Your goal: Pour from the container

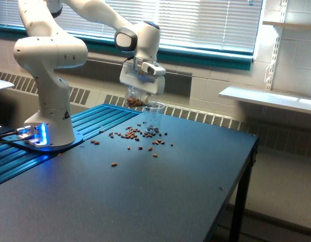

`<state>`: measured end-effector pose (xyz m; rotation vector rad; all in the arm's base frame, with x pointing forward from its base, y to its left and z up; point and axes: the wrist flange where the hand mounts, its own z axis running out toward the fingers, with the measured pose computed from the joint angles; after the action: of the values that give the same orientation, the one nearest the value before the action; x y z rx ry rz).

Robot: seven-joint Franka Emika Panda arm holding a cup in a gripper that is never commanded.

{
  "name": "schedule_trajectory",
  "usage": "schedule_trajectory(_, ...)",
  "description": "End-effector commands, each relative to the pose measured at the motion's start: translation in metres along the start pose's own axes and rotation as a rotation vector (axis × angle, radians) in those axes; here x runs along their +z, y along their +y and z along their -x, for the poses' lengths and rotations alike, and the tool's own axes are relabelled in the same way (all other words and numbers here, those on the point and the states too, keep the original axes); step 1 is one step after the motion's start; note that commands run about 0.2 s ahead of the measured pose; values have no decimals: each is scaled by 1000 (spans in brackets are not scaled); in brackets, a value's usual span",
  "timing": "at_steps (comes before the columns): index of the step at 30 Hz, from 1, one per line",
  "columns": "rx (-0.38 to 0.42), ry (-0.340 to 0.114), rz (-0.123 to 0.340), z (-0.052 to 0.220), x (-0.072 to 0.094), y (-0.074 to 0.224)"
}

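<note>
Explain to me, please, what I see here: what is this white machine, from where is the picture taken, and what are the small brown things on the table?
The white machine is a robot arm bolted near the table's edge. The one current picture comes from a camera standing apart from the arm. Its gripper holds a clear cup of brown bean-like pieces; the fingers are hidden, so the grip itself is not visible. The cup hangs beside the rim of a second clear cup standing on the dark table. The small brown things are spilled pieces, scattered around the standing cup.

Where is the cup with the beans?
In the exterior view, the bean cup hangs in the gripper, just left of the empty cup's rim.
</note>
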<state>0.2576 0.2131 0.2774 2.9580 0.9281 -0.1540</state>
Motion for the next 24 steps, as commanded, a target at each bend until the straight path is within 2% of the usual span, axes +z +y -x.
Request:
schedule_trajectory(1,-4,7,6,-10,-5,-4)
schedule_trajectory(13,18,17,27,-12,-16,-3)
schedule_trajectory(24,-1,10,35,-17,-20,-12)
